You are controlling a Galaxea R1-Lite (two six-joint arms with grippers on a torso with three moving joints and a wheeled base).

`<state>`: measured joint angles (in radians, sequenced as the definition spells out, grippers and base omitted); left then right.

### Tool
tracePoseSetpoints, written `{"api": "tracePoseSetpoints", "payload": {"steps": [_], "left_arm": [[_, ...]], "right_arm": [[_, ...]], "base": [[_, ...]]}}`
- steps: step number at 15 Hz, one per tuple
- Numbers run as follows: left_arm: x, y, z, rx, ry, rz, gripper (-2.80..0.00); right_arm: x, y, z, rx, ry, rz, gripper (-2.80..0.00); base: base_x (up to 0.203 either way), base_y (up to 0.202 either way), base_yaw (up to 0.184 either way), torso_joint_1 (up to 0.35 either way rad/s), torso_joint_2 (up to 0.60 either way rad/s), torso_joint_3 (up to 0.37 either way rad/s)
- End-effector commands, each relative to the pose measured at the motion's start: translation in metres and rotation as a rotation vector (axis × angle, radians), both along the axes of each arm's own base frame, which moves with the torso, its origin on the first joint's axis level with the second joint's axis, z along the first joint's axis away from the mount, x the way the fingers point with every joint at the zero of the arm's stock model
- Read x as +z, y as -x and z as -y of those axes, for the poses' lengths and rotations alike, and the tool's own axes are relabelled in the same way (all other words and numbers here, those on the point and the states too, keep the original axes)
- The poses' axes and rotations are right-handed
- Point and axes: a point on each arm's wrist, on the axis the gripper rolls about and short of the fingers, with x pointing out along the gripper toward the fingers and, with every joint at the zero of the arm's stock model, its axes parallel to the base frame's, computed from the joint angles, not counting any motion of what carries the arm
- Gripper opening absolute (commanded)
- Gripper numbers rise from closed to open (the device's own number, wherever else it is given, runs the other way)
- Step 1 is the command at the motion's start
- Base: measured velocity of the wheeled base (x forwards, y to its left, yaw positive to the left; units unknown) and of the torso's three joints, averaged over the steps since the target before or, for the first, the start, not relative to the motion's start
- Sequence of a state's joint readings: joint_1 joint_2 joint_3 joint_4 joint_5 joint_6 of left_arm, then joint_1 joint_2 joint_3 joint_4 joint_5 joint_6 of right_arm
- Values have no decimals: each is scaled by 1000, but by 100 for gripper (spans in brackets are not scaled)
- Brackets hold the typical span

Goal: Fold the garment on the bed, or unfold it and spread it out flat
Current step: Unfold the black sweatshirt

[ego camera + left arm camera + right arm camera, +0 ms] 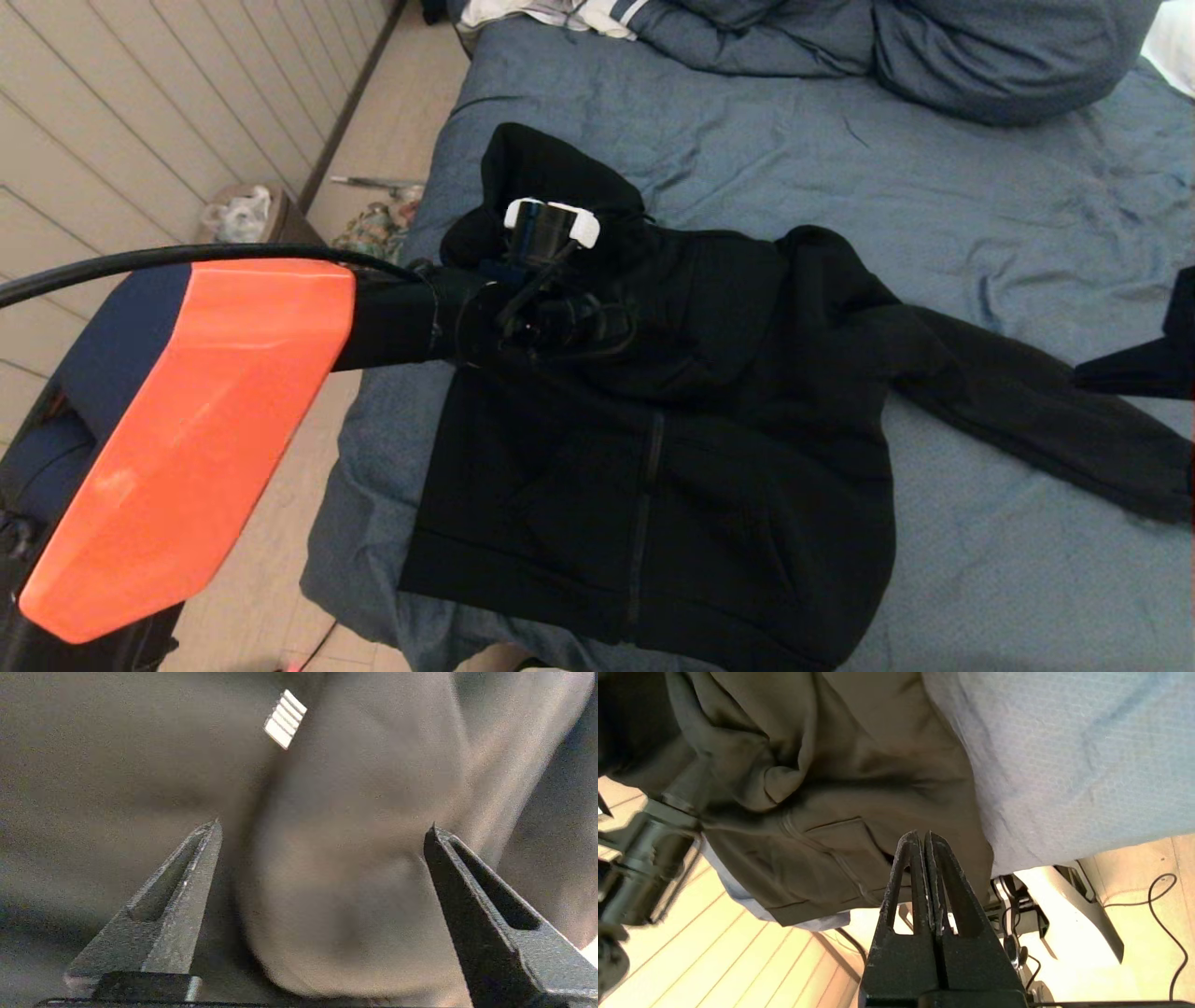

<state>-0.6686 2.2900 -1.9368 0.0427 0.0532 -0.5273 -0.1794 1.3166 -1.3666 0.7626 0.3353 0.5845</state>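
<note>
The thick black zip-front hooded sweatshirt lies front-up on the wide slate-blue bed, one sleeve trailing toward three o'clock. The left gripper hovers over its ten o'clock shoulder, jaws spread wide, holding nothing. The right gripper hangs pinched closed and empty off to the right. Closing now could bunch several soft layers together. A small white ribbed tag carries no readable writing.

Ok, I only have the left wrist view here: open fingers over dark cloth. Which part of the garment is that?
Observer: The left hand is at the shoulder, just below the hood of the garment.
Operator: Is the garment spread out?
Observer: One sleeve lies stretched across the bed, on the robot's right.
Operator: And the right hand?
Observer: The right hand is shut on nothing, off to the right.
</note>
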Motion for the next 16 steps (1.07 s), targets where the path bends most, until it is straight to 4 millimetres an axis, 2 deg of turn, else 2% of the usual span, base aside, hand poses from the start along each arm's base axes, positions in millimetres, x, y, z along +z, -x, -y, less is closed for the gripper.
{"api": "tracePoseSetpoints", "payload": {"steps": [1, 3, 6, 7, 13, 16], "left_arm": [[-5, -6, -5, 5, 2, -11, 0], [-15, -8, -1, -1, -8, -29, 0], [-17, 1, 11, -19, -11, -33, 0], [-15, 4, 13, -24, -11, -33, -280], [-5, 9, 15, -24, 16, -23, -280], [10, 9, 5, -8, 35, -1, -280]], "right_arm": [[-3, -3, 0, 0, -7, -18, -280], [-3, -3, 1, 0, -7, -19, -280], [-4, -3, 0, 0, -7, -21, -280], [-5, -2, 0, 0, -8, -27, -280], [-15, -2, 0, 6, -14, -43, -280], [-13, 0, -1, 6, -11, -26, -280]], "base": [[0, 0, 0, 0, 0, 0], [0, 0, 0, 0, 0, 0], [0, 0, 0, 0, 0, 0], [0, 0, 0, 0, 0, 0], [0, 0, 0, 0, 0, 0], [0, 0, 0, 0, 0, 0]]}}
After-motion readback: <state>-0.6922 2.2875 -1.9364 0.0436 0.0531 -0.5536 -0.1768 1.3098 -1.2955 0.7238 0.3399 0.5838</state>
